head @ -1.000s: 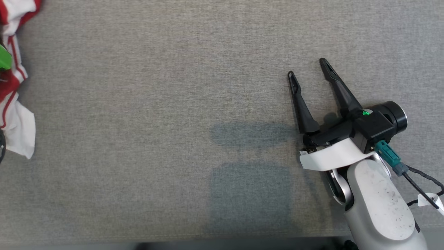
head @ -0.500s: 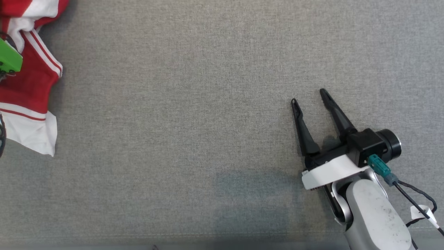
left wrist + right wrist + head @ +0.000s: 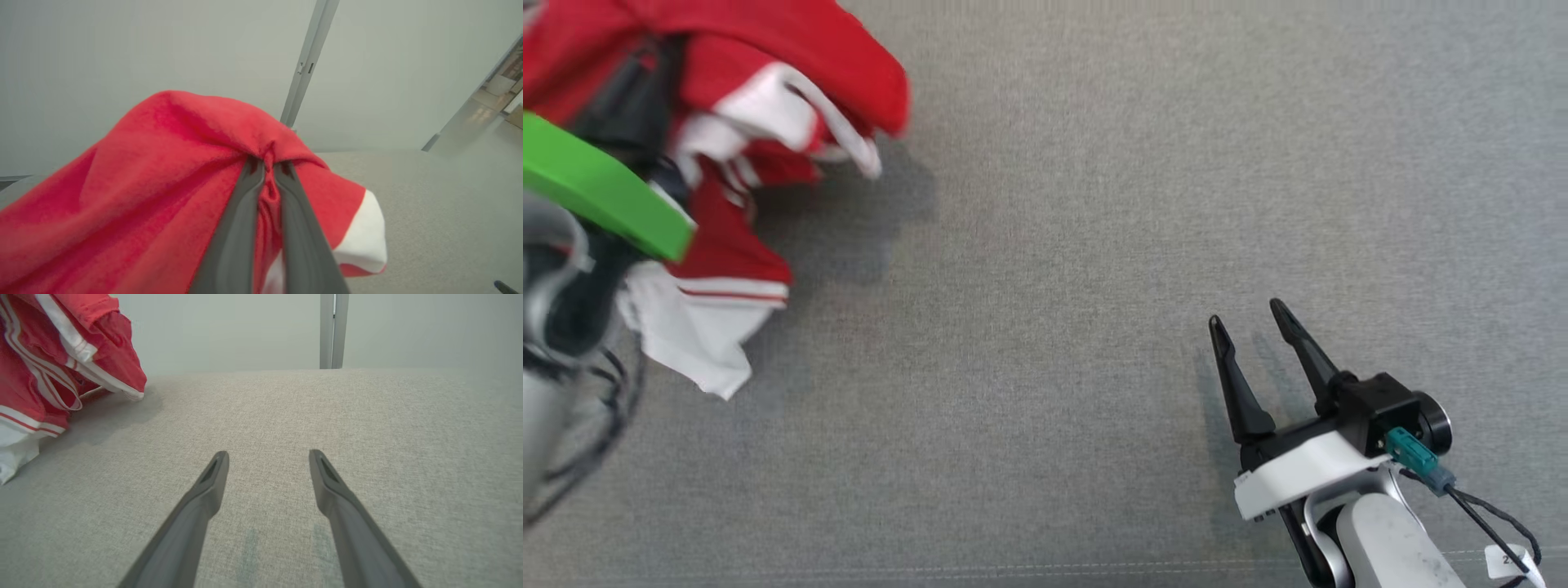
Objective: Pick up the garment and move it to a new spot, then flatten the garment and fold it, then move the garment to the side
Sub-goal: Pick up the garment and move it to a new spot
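The garment (image 3: 760, 90) is red cloth with white stripes and white trim, bunched at the upper left of the head view and hanging above the grey table (image 3: 1045, 245). In the left wrist view my left gripper (image 3: 267, 163) is shut on a pinched fold of the red garment (image 3: 171, 171), which drapes over its fingers. A white cuff (image 3: 365, 237) hangs to the right. My right gripper (image 3: 1245, 318) stands open at the lower right, low over bare cloth surface. Its wrist view shows the open gripper (image 3: 267, 457) and the garment (image 3: 49, 367) far off to the left.
A green band (image 3: 596, 192) on my left wrist sits in front of the garment. Pale wall panels with a grey upright post (image 3: 333, 330) stand behind the table's far edge. Wide bare tabletop lies between the two arms.
The head camera has shifted, so the whole picture moved. The garment, held by the left gripper, has come in from the left edge and risen; the right gripper stays open.
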Controlling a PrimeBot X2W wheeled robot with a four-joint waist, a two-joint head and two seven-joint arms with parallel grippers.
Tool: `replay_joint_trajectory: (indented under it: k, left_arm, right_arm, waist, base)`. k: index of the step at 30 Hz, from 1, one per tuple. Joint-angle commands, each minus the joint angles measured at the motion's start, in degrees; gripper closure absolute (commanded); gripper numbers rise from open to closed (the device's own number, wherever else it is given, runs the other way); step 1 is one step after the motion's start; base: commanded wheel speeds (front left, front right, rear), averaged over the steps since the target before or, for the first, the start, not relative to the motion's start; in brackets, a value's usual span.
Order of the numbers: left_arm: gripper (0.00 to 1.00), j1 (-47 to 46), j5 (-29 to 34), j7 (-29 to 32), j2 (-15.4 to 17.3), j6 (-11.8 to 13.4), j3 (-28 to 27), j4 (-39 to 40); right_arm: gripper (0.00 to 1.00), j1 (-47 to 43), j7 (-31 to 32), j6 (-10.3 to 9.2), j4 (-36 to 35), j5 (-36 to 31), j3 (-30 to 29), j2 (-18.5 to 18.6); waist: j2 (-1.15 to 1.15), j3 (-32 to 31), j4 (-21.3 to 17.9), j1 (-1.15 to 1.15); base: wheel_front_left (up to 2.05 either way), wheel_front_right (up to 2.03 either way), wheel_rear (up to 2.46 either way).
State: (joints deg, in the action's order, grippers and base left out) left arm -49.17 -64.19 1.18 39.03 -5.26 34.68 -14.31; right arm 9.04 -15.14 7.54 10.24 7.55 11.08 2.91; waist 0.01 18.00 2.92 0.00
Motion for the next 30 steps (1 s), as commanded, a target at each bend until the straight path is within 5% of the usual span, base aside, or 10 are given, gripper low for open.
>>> replay_joint_trajectory:
  k: [1, 6, 15, 25, 30]
  left_arm:
    - [1.0, 1.65, -0.31, 0.02, -0.07, 0.38, 0.18, 1.07]
    - [1.0, 9.06, -2.27, 0.49, -3.1, 4.4, 3.09, 15.67]
    - [1.0, 8.95, 1.48, 2.72, -14.45, 9.7, 12.41, 32.01]
    - [1.0, 8.45, 8.06, 2.87, -19.65, 12.06, 19.66, 18.76]
    - [1.0, 10.25, 9.43, -0.26, -21.59, 9.07, 22.18, 6.41]
  right_arm:
    - [0.0, -0.96, -0.02, -0.1, 0.0, 0.5, -0.01, 0.01]
    - [0.0, -2.97, -0.02, -0.1, 0.18, 1.52, 0.21, 0.0]
    - [0.0, -3.97, -0.02, -0.1, 0.23, 2.35, 1.15, 0.05]
    - [0.0, -2.7, -0.02, -0.09, -0.71, 4.06, 1.33, -0.02]
    - [0.0, -2.09, -0.02, -0.09, -1.08, 4.54, 1.07, 0.0]
  waist:
    - [-0.01, -3.77, -1.99, 0.0]
    - [-0.01, -6.06, -4.06, 0.0]
    - [-0.01, -7.96, -9.27, 0.0]
    - [-0.01, -4.47, -13.44, 0.0]
    - [-0.01, -2.71, -14.11, 0.0]
  base:
    - [0.0, 0.0, 0.0]
    - [0.0, 0.0, 0.0]
    - [0.0, 0.0, 0.0]
    - [0.0, 0.0, 0.0]
    - [0.0, 0.0, 0.0]
